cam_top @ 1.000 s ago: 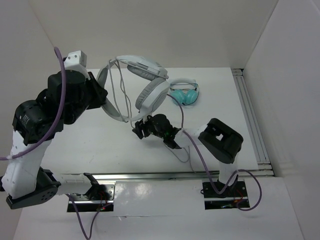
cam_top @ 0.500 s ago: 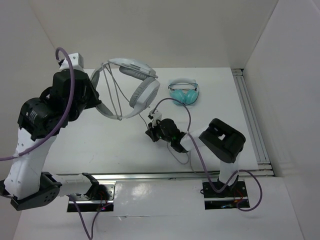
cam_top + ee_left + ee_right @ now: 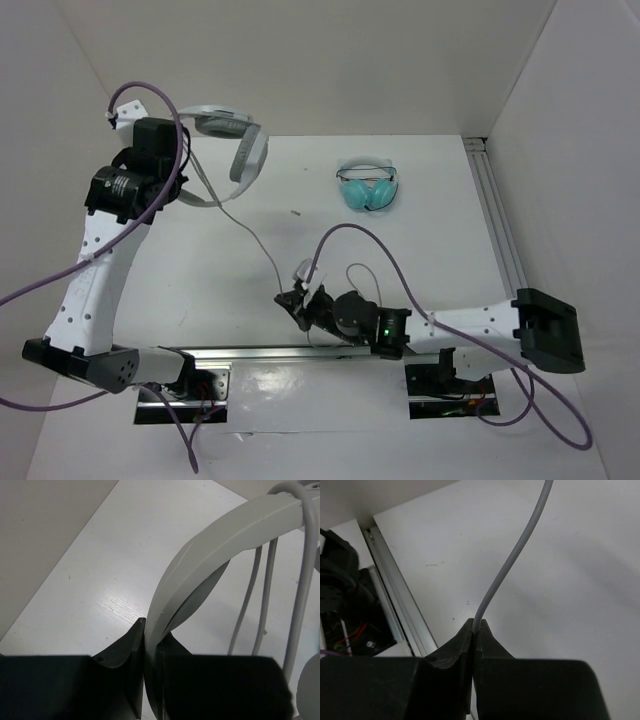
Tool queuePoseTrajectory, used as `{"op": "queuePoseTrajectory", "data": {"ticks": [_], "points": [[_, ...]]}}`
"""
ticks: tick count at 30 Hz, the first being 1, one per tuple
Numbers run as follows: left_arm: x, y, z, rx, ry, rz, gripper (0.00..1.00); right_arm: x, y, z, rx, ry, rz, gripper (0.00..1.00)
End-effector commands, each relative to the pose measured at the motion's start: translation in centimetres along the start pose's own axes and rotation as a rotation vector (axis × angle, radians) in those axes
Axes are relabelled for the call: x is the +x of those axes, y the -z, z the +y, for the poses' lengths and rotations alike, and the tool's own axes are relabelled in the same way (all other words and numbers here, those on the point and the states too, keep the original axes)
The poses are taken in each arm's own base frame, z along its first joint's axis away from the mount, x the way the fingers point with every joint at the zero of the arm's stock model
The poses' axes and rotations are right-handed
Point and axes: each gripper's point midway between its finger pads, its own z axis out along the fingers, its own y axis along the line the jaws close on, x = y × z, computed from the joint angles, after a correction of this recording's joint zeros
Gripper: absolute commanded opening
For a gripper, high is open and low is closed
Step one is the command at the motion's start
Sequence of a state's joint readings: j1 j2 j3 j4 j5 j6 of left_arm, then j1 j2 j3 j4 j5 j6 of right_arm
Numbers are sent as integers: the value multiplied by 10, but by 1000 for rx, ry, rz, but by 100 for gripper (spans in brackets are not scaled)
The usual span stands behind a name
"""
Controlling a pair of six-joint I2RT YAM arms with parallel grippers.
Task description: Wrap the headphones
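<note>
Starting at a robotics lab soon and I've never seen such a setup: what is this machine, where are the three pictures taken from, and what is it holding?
These are two robot arms bolted at the near edge of a white table. The wide picture looks down from above and behind them. The two close-ups come from a camera on each wrist. The left arm has its jaws shut on the headband of the large white headphones, held up at the far left. The right arm stretches low along the front, its jaws pinching their thin cable. Smaller teal headphones lie on the table, touched by neither arm.
</note>
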State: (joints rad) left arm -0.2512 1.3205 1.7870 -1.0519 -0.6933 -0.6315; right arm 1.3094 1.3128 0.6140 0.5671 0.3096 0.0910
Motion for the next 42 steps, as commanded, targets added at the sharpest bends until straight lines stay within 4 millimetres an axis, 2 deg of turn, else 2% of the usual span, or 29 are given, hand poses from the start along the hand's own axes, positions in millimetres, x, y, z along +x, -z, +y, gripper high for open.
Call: {"op": "queuePoseTrajectory", "data": {"ticks": [1,2,6,8,9,12,13,14,16,17,20,21,23,24,25,26,28,30,31,33,34,35,37,38,41,42], "points": [[-24,-5,-9,-13,90,-121,0,-24,26,-10,140,86,-19,0],[-11,-15,-10,-33,49,-92,0,-39,35,0,124,87,-49,0],[12,-29,-12,-68,-23,-51,0,-78,49,7,150,139,-78,0],[22,-33,-15,-69,-62,-32,0,-87,52,10,155,178,-80,0],[27,-34,-16,-77,-79,-27,0,-101,57,14,158,182,-94,0],[40,-35,-25,-95,-167,-31,0,-116,63,15,176,239,-96,0],[49,-37,-27,-106,-202,-18,0,-132,65,16,186,237,-117,0],[55,-35,-34,-96,-229,-14,0,-134,66,13,203,275,-101,0],[68,-31,-43,-58,-310,16,0,-154,69,9,253,292,-119,0],[87,-30,-56,-15,-387,68,0,-154,69,3,288,348,-100,0],[110,-18,-59,-5,-478,104,0,-169,80,-30,462,389,-104,0],[123,-9,-69,44,-524,119,0,-171,82,-39,498,414,-98,0],[147,-1,-78,103,-597,158,0,-189,88,-62,563,390,-118,0],[152,2,-79,113,-615,161,0,-196,88,-69,576,385,-131,0],[159,6,-79,130,-630,169,0,-202,91,-85,609,375,-141,0],[162,9,-78,141,-648,168,0,-212,92,-91,619,368,-151,0],[172,18,-83,190,-680,168,0,-216,91,-108,645,367,-147,0],[174,31,-83,228,-710,142,0,-225,90,-119,672,360,-157,0],[178,32,-80,234,-733,143,0,-219,84,-135,703,389,-123,0],[175,33,-70,222,-735,133,0,-224,82,-154,724,375,-123,0],[174,36,-70,236,-725,136,0,-218,75,-163,721,345,-117,0],[179,39,-68,256,-733,145,0,-215,70,-186,725,338,-106,2],[183,48,-66,307,-722,162,0,-218,68,-207,735,277,-131,5],[186,52,-66,327,-740,165,0,-213,65,-226,731,270,-115,5],[196,66,-69,405,-776,179,0,-216,61,-247,704,239,-124,6],[199,70,-69,428,-778,184,0,-224,62,-249,697,239,-141,7]]}}
